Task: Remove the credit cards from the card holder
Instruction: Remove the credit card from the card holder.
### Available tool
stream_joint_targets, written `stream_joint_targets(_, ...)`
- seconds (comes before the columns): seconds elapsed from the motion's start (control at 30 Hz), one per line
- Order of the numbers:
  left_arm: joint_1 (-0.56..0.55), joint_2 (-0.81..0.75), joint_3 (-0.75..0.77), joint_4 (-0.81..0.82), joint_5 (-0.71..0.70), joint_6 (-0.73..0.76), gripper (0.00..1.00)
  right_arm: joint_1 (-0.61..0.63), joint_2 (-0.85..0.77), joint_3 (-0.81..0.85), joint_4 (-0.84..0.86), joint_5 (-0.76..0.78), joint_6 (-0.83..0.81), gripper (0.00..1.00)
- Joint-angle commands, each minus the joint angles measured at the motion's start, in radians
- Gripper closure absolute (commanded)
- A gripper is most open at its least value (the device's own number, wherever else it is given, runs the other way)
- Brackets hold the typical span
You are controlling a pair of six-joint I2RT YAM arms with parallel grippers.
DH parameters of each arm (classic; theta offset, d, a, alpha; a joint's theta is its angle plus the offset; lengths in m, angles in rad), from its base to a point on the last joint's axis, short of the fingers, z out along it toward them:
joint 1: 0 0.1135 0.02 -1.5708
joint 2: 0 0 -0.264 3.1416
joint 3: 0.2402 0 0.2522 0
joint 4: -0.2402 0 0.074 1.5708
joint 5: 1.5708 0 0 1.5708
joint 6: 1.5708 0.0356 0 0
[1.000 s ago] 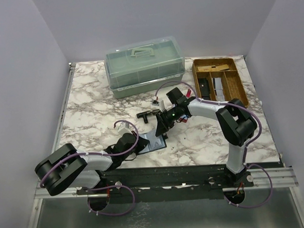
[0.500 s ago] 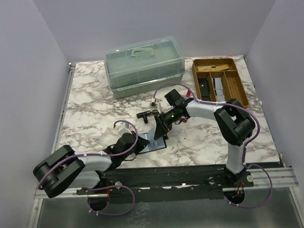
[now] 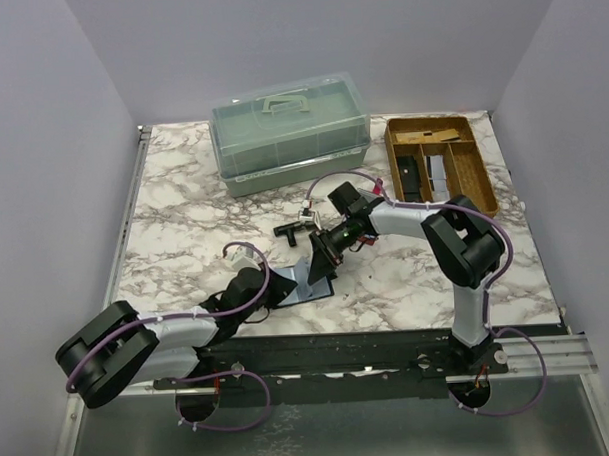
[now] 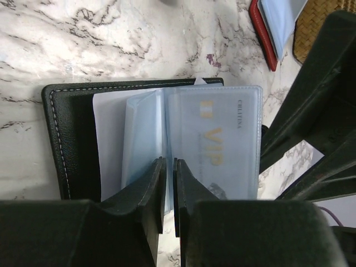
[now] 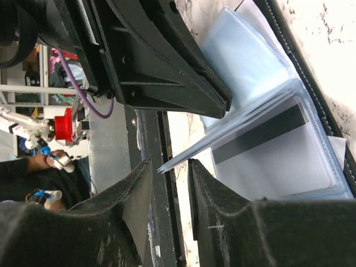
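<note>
The black card holder (image 3: 309, 286) lies open near the table's front, its clear sleeves fanned up. In the left wrist view its leather cover (image 4: 67, 139) frames a pale blue credit card (image 4: 222, 144) marked VIP inside a sleeve. My left gripper (image 4: 168, 167) is almost shut over the holder's sleeves, with nothing between its fingers; from above it (image 3: 277, 289) sits at the holder's left. My right gripper (image 5: 169, 167) is open, with the raised sleeve edges between its fingers; from above it (image 3: 320, 255) hangs over the holder. A pale card with a black stripe (image 5: 278, 156) sits in a sleeve.
A green-tinted lidded box (image 3: 289, 133) stands at the back. A wooden tray (image 3: 440, 161) with small items is at the back right. A red wallet (image 4: 261, 33) lies beyond the holder. A black T-shaped part (image 3: 290, 230) lies just behind the holder.
My right gripper has moved a little up and towards the table's front, over the holder's sleeves. My left arm has shifted slightly left.
</note>
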Motion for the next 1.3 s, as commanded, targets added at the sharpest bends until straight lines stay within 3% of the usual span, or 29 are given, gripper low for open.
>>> stream_joint_targets(0.0,0.015,-0.034,-0.019,-0.007,0.032,-0.002,0.83,0.009,0.044,-0.003,0.008,-0.08,-0.003,0.62)
stream_joint_targets(0.1,0.021,-0.04,-0.024,-0.007,0.039,-0.006,0.82,0.009,0.055,-0.002,0.013,-0.062,-0.003,0.64)
stream_joint_targets(0.23,0.028,-0.046,-0.031,-0.007,0.044,-0.015,0.74,0.009,0.057,-0.005,0.02,-0.074,0.028,0.66)
stream_joint_targets(0.4,0.037,-0.051,-0.032,-0.007,0.054,-0.021,0.58,0.021,0.06,-0.001,0.023,-0.093,0.012,0.74)
stream_joint_targets(0.6,0.049,-0.077,-0.031,-0.007,0.062,-0.039,0.35,0.04,0.067,0.004,0.019,-0.088,0.01,0.73)
stream_joint_targets(1.0,0.065,-0.12,-0.043,-0.001,0.078,-0.051,0.19,0.041,0.073,0.005,0.026,0.003,0.009,0.77)
stream_joint_targets(1.27,0.068,-0.088,-0.047,0.021,0.107,-0.036,0.16,0.042,0.042,0.0,0.056,-0.001,0.009,0.71)
